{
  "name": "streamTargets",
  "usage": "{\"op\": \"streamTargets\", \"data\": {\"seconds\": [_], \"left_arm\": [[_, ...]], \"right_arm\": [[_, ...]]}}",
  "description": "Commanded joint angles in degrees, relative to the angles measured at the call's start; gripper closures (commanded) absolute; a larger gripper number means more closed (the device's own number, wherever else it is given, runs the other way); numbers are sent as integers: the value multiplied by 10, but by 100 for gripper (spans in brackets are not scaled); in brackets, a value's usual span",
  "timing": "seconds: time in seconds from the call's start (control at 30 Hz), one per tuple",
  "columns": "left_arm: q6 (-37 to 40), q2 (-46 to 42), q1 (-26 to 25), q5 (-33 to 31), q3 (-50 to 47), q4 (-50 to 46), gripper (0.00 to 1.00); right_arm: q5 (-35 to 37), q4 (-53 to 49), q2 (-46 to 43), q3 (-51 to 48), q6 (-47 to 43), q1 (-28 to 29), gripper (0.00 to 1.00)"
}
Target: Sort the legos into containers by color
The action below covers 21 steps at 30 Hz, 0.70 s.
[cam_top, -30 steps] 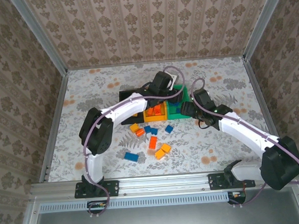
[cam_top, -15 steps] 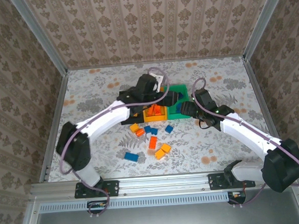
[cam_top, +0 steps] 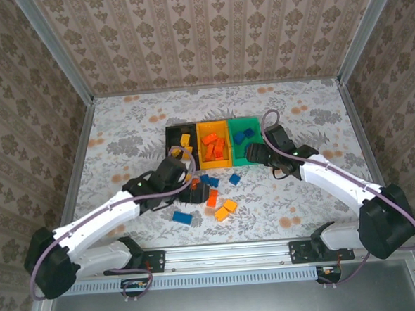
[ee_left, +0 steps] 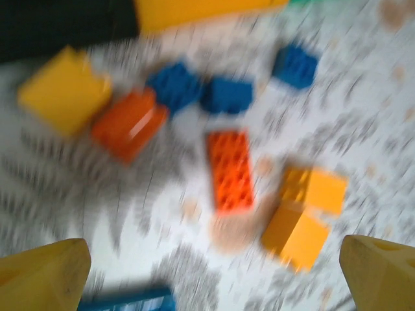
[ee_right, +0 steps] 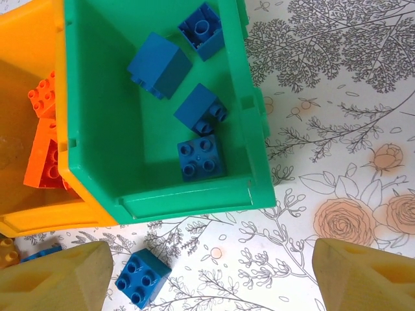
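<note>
Across the flowered table (cam_top: 311, 114), sorting stood partly done.
Bricks lay in all three containers (cam_top: 213, 125); some nine legos (cam_top: 211, 197) lay loose just before them. The left gripper (cam_top: 196, 193) hung spread and empty over that pile; the right gripper (ee_right: 211, 275) gaped empty beside the green bin (ee_right: 194, 207), where its wrist camera resolved four blue bricks (ee_right: 201, 157) that the overhead view left as specks.

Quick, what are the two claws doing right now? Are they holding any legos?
Left claw: open, holding nothing.
Right claw: open, holding nothing.
</note>
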Motion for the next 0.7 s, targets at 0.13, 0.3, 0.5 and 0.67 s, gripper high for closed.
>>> {"op": "streamTargets", "data": {"seconds": [0.13,0.3,0.5,0.67], "left_arm": [[-92,-51,-57,-18,-90,-80,0],[-84,12,-101,-87,-80,-73,0],[-54,91,-113,-128,-52,-70,3],[-46,124,-118,-146,-53,-56,12]], "right_arm": [[-12,19,25,10,-4,8,18],[-11,17,25,9,-7,9,18],[-2,9,13,5,-13,8,18],[2,9,6,2,-14,9,18]]}}
